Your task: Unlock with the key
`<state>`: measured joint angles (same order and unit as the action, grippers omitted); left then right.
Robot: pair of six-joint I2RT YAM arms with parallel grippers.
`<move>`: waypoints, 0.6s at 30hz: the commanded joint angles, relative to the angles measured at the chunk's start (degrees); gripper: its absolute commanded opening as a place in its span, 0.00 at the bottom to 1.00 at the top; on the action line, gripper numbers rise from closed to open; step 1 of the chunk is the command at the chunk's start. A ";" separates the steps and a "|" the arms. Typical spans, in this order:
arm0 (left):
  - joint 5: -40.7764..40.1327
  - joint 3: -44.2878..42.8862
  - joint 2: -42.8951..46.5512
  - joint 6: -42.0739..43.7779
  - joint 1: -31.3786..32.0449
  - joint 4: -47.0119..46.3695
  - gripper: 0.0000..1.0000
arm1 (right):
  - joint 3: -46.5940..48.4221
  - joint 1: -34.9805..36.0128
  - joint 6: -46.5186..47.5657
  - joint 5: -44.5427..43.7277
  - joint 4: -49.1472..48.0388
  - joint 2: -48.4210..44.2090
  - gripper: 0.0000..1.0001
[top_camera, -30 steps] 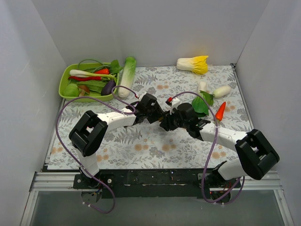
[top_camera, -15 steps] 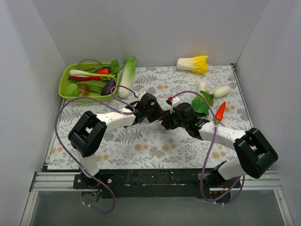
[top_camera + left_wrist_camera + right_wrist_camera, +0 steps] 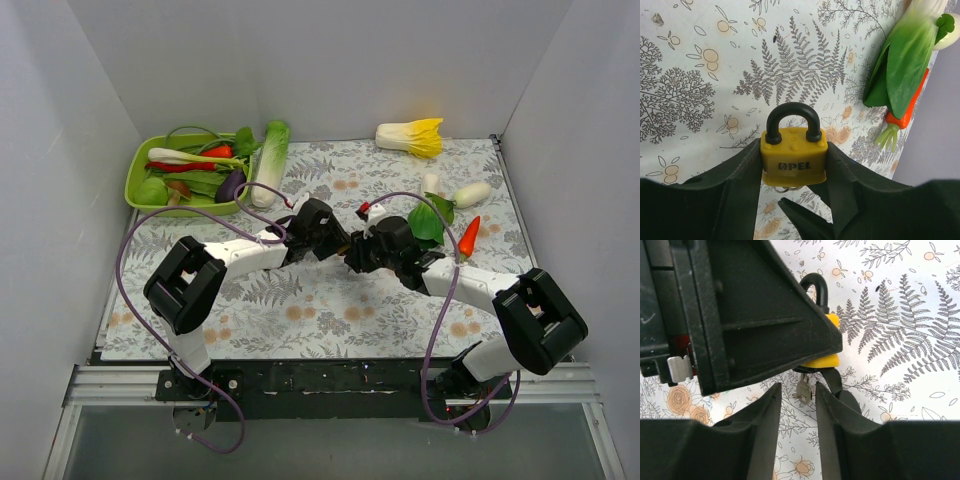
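The yellow padlock sits in the middle of the left wrist view. It stands up tall, with its black loop pointing to the top of the frame and its flat bottom pointing down. The left gripper squeezes the lock's two sides tight. In the right wrist view a small silver key hangs from the bottom of the lock, pointing down the frame. The right gripper has a finger on each side of the key, but there is a gap on both sides, so it is not pinching it. From above, both arms meet in the middle of the table, which has a white cloth with ferns and flowers. Plain pale walls stand around it. A green tray of vegetables is at the upper left, and a carrot lies at the right.
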<state>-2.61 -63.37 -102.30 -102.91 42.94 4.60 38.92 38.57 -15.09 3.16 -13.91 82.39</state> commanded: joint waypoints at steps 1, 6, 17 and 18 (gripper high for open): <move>0.50 0.27 5.80 -0.27 0.30 -2.49 0.00 | 1.95 -2.18 -0.99 -0.96 -1.73 0.66 0.39; 0.41 0.53 6.06 -0.27 0.48 -3.02 0.00 | 1.25 -3.32 -1.87 1.14 -2.96 0.84 0.35; 0.33 0.71 6.59 -0.09 0.57 -3.28 0.00 | -0.15 -4.99 -2.75 3.96 -4.98 2.16 0.31; 0.41 0.80 6.59 -0.09 0.57 -3.37 0.00 | -0.33 -5.08 -2.66 4.31 -5.07 2.25 0.31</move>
<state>-3.42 -62.43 -101.86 -103.13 42.98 3.31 38.85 34.98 -17.85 8.97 -16.58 84.09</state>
